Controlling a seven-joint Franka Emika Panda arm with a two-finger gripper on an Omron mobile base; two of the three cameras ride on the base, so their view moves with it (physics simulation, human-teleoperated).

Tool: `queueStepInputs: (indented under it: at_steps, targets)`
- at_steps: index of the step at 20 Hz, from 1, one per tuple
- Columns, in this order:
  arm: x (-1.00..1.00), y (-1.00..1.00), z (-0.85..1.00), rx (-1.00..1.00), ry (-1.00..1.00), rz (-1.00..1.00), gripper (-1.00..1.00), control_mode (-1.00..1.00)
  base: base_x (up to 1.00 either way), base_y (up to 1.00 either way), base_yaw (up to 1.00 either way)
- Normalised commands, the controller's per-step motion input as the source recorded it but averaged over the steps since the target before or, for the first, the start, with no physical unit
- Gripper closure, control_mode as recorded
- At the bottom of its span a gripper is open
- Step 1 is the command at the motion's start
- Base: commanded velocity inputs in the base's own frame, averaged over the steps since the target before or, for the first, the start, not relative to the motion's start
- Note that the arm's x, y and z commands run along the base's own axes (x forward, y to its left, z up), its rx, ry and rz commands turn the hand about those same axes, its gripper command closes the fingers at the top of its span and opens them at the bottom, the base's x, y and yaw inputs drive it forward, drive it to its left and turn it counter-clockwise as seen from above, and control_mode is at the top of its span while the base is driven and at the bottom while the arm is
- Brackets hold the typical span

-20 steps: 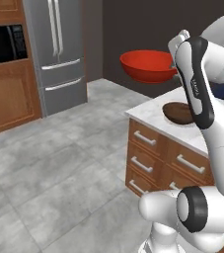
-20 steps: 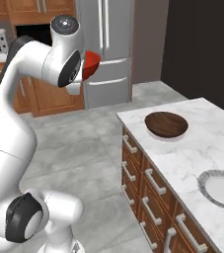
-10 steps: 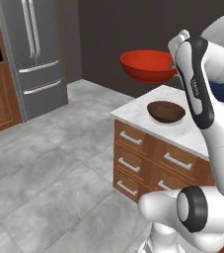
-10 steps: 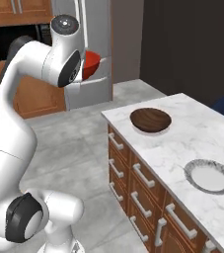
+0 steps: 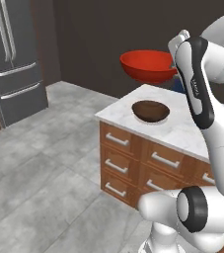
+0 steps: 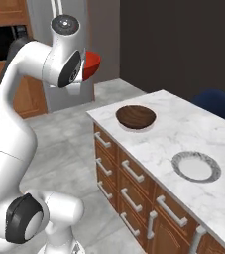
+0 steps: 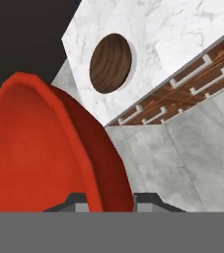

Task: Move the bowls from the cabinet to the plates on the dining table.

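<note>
- Red bowl [image 7: 59, 148] sits nearest to us, pinched by its rim in our gripper [image 7: 106, 200]; the jaws are almost closed, one finger either side of the thin wall. In the left base view it rides high in the air, short of the dining table [image 5: 182, 131].
- Wooden bowl [image 6: 136, 117] already rests near the table's near corner; a thin pale rim under it in the hand view suggests a plate, though we cannot be sure.
- Empty plate [image 6: 196, 166] lies farther along the marble, near the drawer-side edge, well apart from the wooden bowl.
- Step in hand, as we judge it: carry the red bowl over to that empty plate. Keep the bowl level, cross above the wooden bowl rather than beside it, and come down centred on the plate.
- Bare marble surrounds the plate; the near edge drops to drawer fronts, and a blue chair [image 6: 213, 102] stands beyond the far side.
</note>
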Motion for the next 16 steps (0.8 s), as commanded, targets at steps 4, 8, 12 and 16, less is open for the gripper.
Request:
queueStepInputs:
  at_steps: [4, 8, 12, 16]
  targets:
    - [0.00, 0.00, 0.00, 0.00, 0.00, 0.00, 1.00, 1.00, 0.00, 0.00, -0.25]
    - [0.00, 0.00, 0.00, 0.00, 0.00, 0.00, 1.00, 1.00, 0.00, 0.00, -0.25]
    - [0.00, 0.00, 0.00, 0.00, 0.00, 0.00, 1.00, 1.00, 0.00, 0.00, -0.25]
    - [0.00, 0.00, 0.00, 0.00, 0.00, 0.00, 1.00, 1.00, 0.00, 0.00, -0.25]
